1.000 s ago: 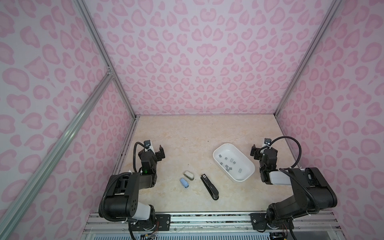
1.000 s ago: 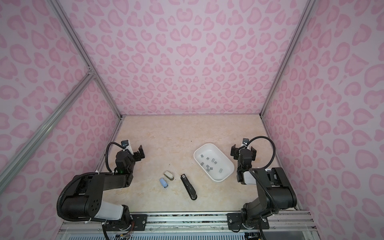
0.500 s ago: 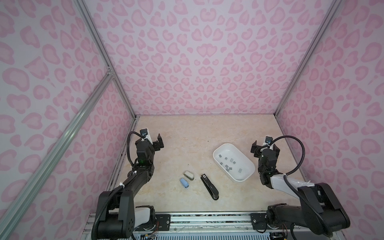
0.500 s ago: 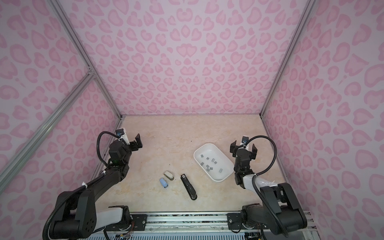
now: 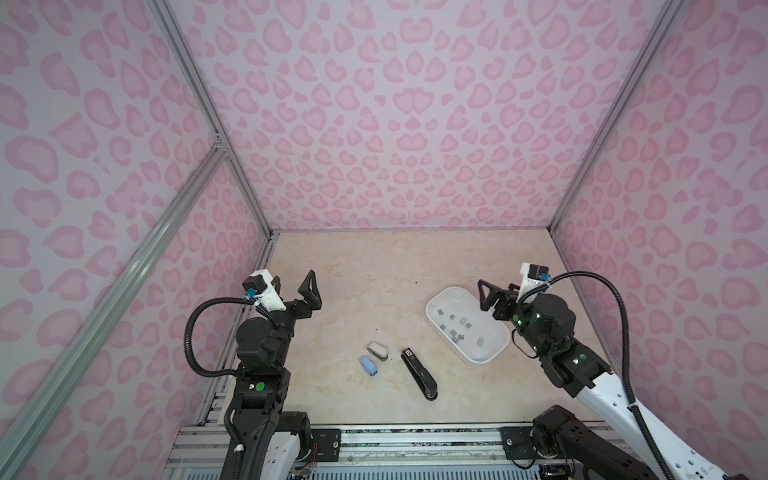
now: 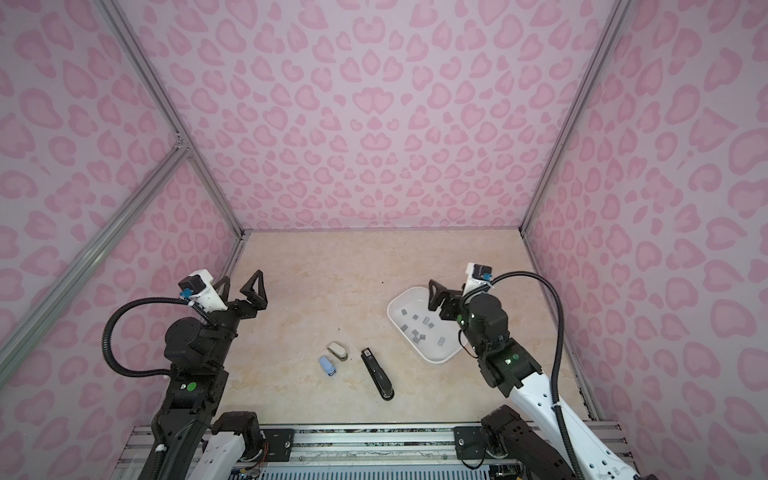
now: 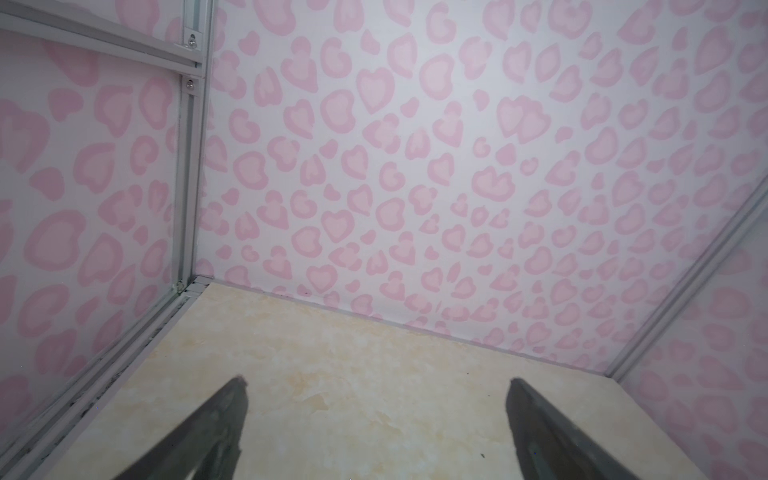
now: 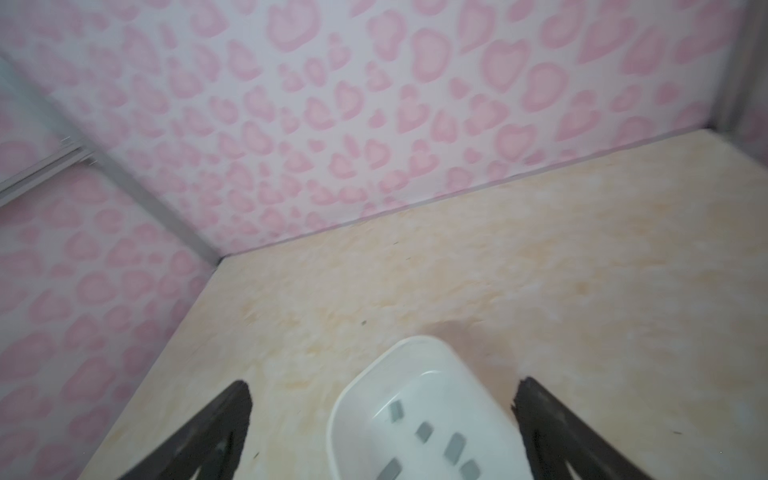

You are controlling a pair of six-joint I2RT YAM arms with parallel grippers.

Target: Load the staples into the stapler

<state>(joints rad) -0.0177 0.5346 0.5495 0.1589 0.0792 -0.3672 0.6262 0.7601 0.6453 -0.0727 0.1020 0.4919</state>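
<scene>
Hovering above the beige tabletop, the left gripper has its 2 fingers spread wide with nothing between them. The left wrist view shows only bare table and the pink patterned wall beyond them.

The right gripper is likewise spread wide and empty. It is poised above the far end of the white tray. In the right wrist view that end of the tray lies between its fingers.

The staples lie loose inside the tray, small grey blocks scattered over its floor, on the right side of the table in both top views.

The black stapler lies flat on the table nearer the front edge, left of the tray and apart from it, well clear of both grippers. Just left of it sit a small beige object and a small blue object, close together.
</scene>
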